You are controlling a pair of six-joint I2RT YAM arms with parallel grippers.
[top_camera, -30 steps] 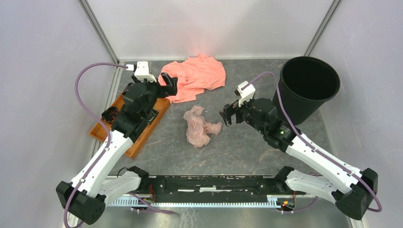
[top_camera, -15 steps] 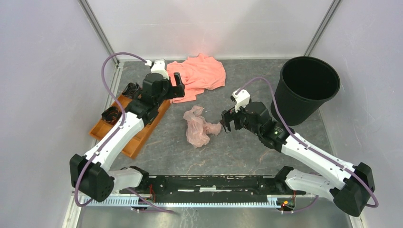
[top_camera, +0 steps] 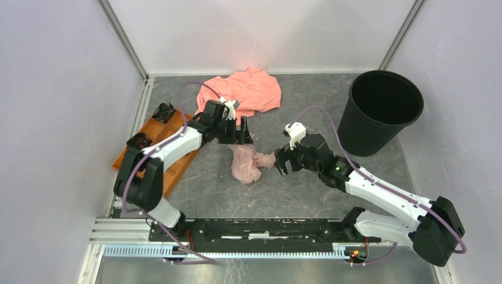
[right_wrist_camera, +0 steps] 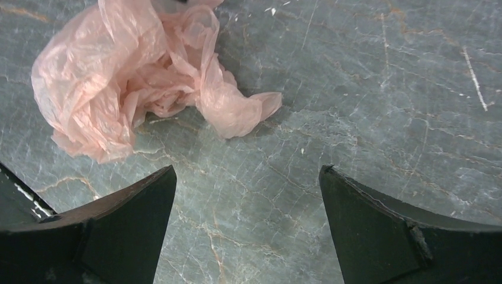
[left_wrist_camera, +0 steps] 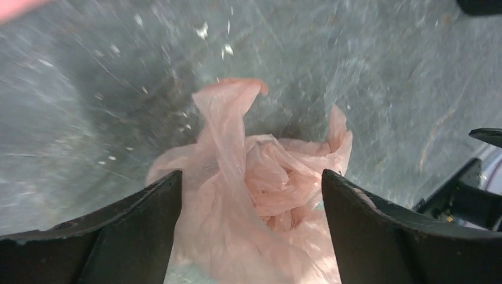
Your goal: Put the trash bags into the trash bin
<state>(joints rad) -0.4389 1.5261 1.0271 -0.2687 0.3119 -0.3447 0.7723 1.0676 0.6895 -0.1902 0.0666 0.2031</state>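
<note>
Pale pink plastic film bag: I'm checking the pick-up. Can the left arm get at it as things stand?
Likely yes: the left arm hangs over the crumpled translucent pale pink plastic film bag, jaws open either side of it, nothing in between.

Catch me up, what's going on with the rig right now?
Both arms are at the crumpled pink trash bag lying mid-table. The left gripper is open right above it, with its fingers either side of the film; I can't tell whether they touch it. The right gripper is open too, just beside the bag, holding nothing. The black trash bin stands upright at the far right, with nothing pink visible inside. No grasp yet.
</note>
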